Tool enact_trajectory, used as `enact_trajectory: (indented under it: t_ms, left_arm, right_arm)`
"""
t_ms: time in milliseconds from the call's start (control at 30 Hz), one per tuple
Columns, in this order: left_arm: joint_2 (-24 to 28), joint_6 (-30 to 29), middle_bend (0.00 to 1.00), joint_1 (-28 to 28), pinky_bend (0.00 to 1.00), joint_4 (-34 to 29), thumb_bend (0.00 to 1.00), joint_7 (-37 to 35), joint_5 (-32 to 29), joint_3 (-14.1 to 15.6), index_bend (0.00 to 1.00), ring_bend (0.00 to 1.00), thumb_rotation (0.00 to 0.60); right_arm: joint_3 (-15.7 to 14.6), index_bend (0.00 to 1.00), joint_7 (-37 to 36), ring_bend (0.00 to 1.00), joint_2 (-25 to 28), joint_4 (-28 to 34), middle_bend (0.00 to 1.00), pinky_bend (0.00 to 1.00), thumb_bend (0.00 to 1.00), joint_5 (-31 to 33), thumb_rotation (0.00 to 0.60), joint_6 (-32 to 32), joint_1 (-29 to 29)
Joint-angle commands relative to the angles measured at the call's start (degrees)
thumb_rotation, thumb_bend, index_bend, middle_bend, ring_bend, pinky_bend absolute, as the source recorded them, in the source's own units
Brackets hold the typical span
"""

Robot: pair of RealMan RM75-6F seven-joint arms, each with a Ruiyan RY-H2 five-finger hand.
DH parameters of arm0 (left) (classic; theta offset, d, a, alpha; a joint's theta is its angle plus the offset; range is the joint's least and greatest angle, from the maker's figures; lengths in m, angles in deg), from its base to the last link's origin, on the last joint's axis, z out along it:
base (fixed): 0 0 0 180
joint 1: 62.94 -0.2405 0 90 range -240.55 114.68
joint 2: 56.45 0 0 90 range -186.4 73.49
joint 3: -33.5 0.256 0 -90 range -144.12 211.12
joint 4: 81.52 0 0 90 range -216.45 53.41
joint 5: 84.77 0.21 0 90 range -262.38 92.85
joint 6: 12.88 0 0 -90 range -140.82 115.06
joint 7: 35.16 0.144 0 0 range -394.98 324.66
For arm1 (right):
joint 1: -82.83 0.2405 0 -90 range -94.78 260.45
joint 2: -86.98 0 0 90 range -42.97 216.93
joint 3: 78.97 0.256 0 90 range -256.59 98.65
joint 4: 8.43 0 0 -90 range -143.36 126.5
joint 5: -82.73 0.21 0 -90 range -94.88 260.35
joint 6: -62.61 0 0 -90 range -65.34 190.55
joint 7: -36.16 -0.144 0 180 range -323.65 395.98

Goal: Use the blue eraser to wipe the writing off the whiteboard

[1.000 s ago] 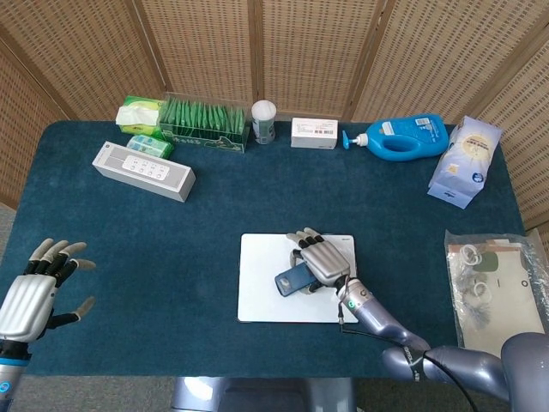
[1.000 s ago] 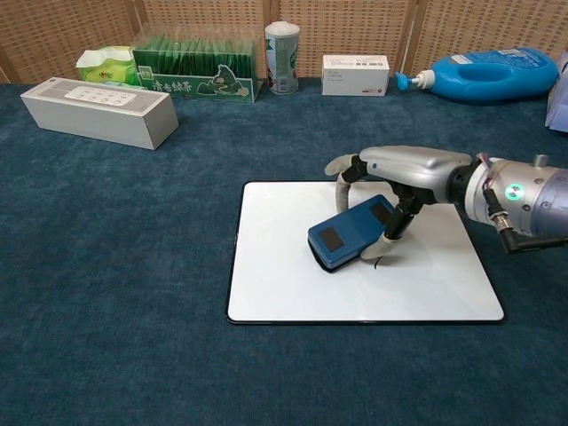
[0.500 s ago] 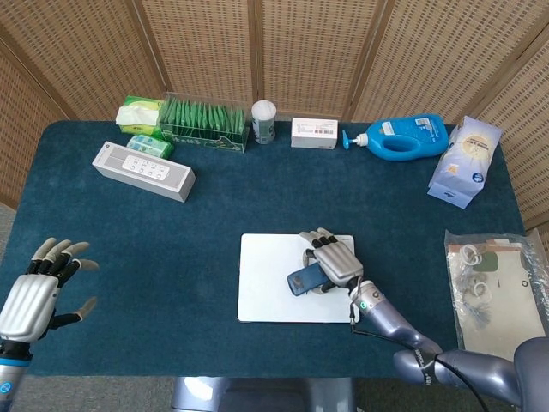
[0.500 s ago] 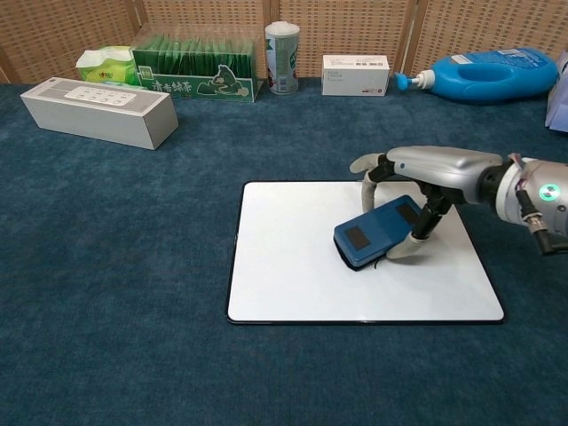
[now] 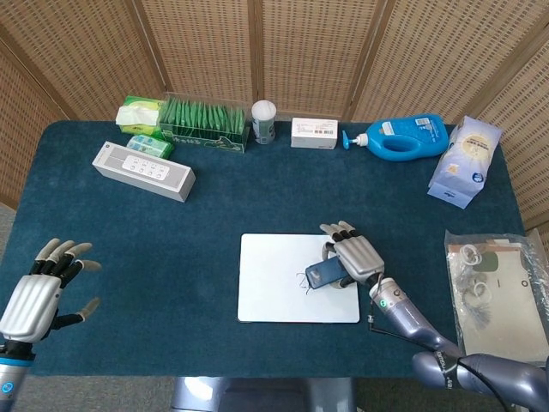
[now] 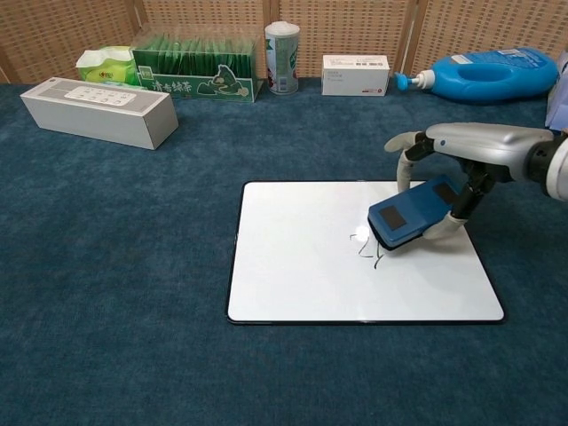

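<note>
Small dark scribble of marker writing is lying near the middle of the flat white rectangular whiteboard, slightly right of centre, and is showing uncovered. The blue block-shaped eraser with dark patches is sitting just right of the scribble, its lower left corner about touching the marks; its long axis is running from the scribble up and rightward. The right hand is gripping the eraser from above, fingers wrapped over its far end, thumb on the near side. Judgement: the next wipe needs a leftward pass. The left hand is hovering well apart at the table's left edge, fingers spread, holding nothing.
</note>
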Motion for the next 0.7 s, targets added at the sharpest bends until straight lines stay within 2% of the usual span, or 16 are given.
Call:
enact_trajectory:
  t_ms: [33,367,700]
  left_arm:
    - [0.1,-0.03,0.19,-0.05,0.0,0.31,0.33,-0.3,-0.31,-0.07,0.35,0.12,0.6]
    - [0.63,0.08,0.18,-0.38,0.0,1.32,0.33,-1.61,-1.24,0.07,0.35,0.12,0.6]
    - [0.56,-0.05,0.18,-0.11,0.0,0.97,0.33,-1.26,-0.47,-0.13,0.35,0.12,0.6]
  right_arm:
    - [0.32,0.65,0.74,0.0,-1.97,0.03,0.08,0.0,0.13,0.92,0.6,-1.11,1.04]
    - [0.95,0.65,2.78,0.0,-8.73,-3.93,0.08,0.0,0.13,3.3,0.6,-3.57,4.03]
    - [-0.11,0.65,2.8,0.0,-6.95,-3.81,0.08,0.0,0.13,3.88,0.6,-2.43,2.76]
